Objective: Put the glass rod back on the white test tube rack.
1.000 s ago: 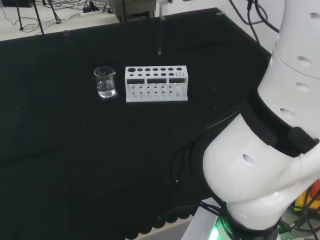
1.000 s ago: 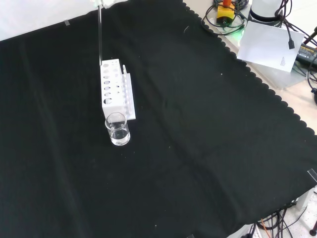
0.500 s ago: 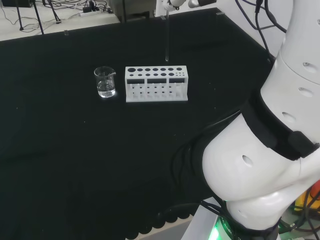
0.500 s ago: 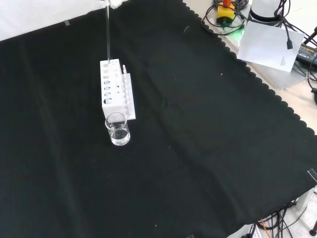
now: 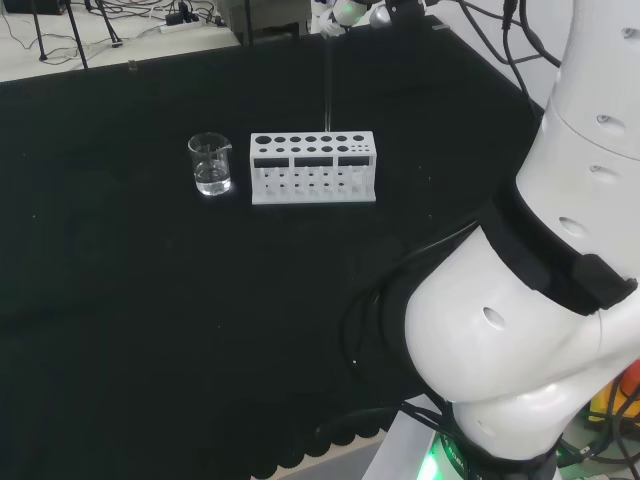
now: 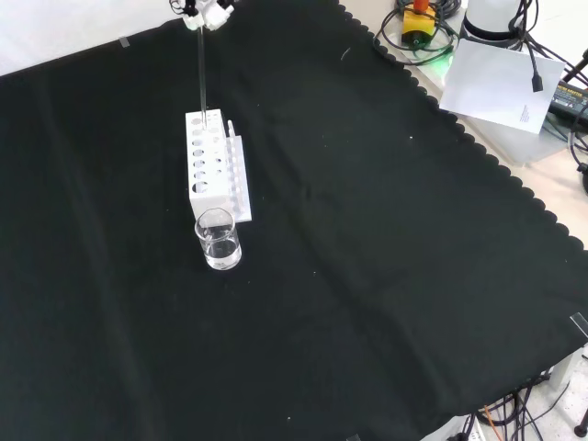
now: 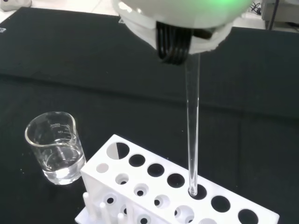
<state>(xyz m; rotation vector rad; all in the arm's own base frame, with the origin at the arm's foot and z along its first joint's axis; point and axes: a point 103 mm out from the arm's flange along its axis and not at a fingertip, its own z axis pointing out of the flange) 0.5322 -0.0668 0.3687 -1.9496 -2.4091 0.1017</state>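
Hand [image 6: 207, 13] pinches glass rod [image 7: 192, 135] | tip at rack [image 7: 182, 196] hole | beaker [image 7: 55, 147] graduations unreadable

One white test tube rack [image 5: 313, 167] stands on the black-clothed surface [image 5: 150, 300]. One clear glass rod [image 7: 193, 135] hangs upright over it, its lower tip at one of the rack's top holes. One small glass beaker [image 5: 210, 164], holding a little clear liquid, stands just beside the rack's end, to the left of it in the head view. One hand [image 6: 207, 12] shows above the rack.
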